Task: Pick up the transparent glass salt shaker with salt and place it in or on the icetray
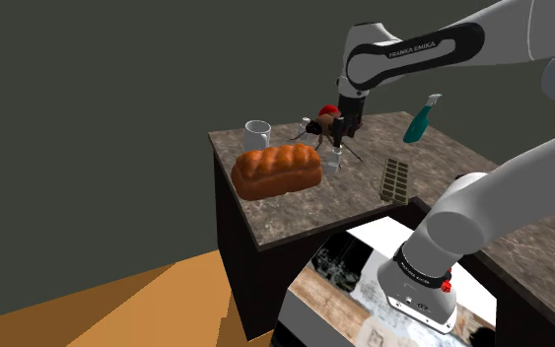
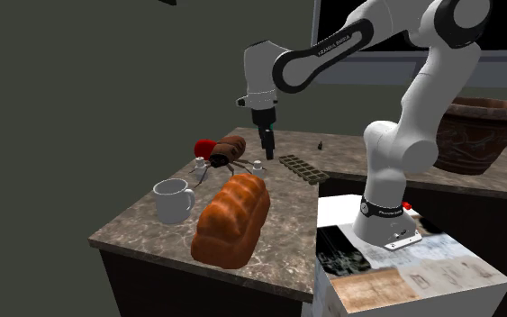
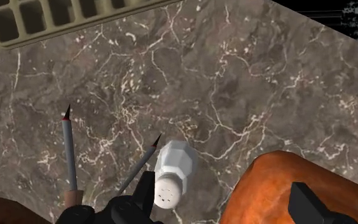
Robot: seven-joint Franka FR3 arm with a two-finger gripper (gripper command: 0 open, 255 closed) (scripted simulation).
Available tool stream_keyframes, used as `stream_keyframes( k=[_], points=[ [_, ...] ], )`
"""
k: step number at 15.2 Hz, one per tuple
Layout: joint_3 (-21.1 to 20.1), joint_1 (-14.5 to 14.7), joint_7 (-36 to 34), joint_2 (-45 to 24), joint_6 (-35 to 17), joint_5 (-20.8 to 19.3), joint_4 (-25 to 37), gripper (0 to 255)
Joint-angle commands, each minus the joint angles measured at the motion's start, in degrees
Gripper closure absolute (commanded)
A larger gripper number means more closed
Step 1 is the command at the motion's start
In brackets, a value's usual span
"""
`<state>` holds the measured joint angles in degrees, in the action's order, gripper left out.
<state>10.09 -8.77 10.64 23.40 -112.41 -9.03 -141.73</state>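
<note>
So I'm at the approach step. My black two-finger gripper (image 2: pixel 267 144) is hanging over the dark marble-patterned counter (image 2: pixel 143 236) with the fingers (image 3: pixel 312 205) spread apart and nothing between them being squeezed, so no grab yet.

The target is the small whitish faceted salt shaker with a perforated cap (image 3: pixel 171 172). It's drawn pale, so I honestly can't say if it's see-through or has salt in it. It sits around the middle of the counter, well in from the edges, right at the end of the long orange-brown bread loaf (image 2: pixel 233 219) and beside the thin legs of a brown and red toy bug (image 2: pixel 220 151). From the wrist view it's just under me but hugging one finger rather than centred.

The olive-tan ice tray with a grid of square cells (image 2: pixel 299 167) lies near the counter edge closest to my stand, a short way from the shaker.

Next move, I reckon: shift sideways until the shaker is centred, drop down around it, close. It's tight, since the loaf and the bug's legs are both right there and easy to clip.
</note>
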Motion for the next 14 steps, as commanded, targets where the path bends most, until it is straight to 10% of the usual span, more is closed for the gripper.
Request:
stream_keyframes(
  k=[1,14],
  points=[
    [1.4,-0.7,1.4,-3.9,-3.3,-0.9,1.2,0],
    [3.3,-1.6,2.8,-9.7,-12.3,-1.9,-1.4,0]
  ],
)
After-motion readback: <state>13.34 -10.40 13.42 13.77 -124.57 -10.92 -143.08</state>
